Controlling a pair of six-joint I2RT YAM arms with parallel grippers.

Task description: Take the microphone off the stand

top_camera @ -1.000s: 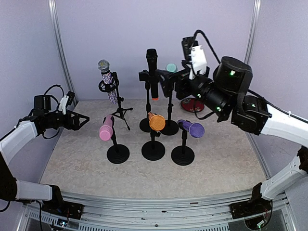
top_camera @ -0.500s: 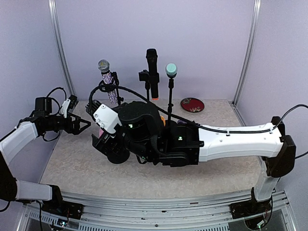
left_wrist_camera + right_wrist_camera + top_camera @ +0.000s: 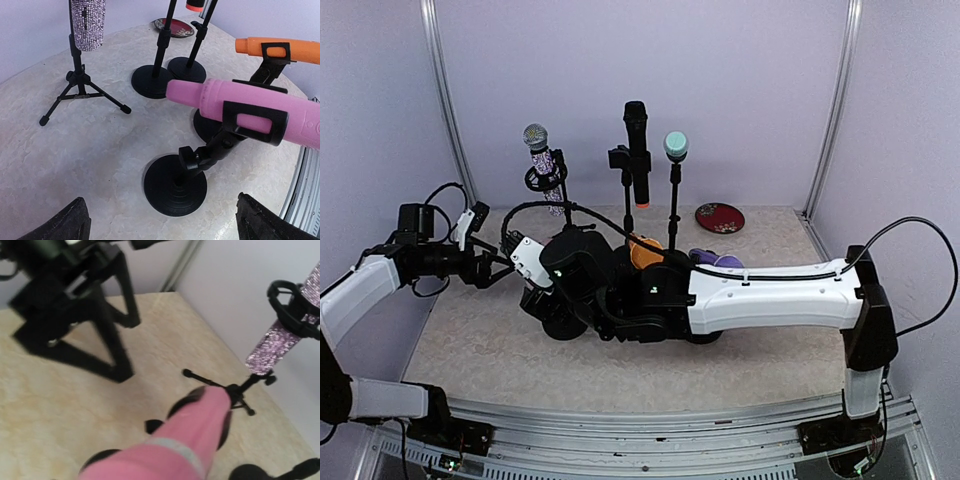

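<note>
Hovering left gripper [image 3: 165, 225]: our jaws wide, empty
Pink microphone [image 3: 235, 107]: clipped in its stand [image 3: 176, 186]
Right gripper [image 3: 532, 292]: beside it, jaws we cannot tell
Risk: skewed pull tips stand onto orange microphone [image 3: 280, 50] behind

Right arm [image 3: 770, 297]: long white shell links joined by black cylindrical housings, with a black elbow block [image 3: 866, 330] at the far end. Small green indicator lights [image 3: 651, 284] show on the black housings. A thin black cable [image 3: 790, 270] runs along the top of the white link and loops free beside the elbow. A white housing [image 3: 527, 257] is mounted at the wrist.

Left arm [image 3: 355, 288]: same white shell and black joints, a black cable loop [image 3: 442, 190] above the wrist, and a small white block [image 3: 467, 224] beside it.

Left jaws: two matte black, tapered fingertips [image 3: 64, 225].
</note>
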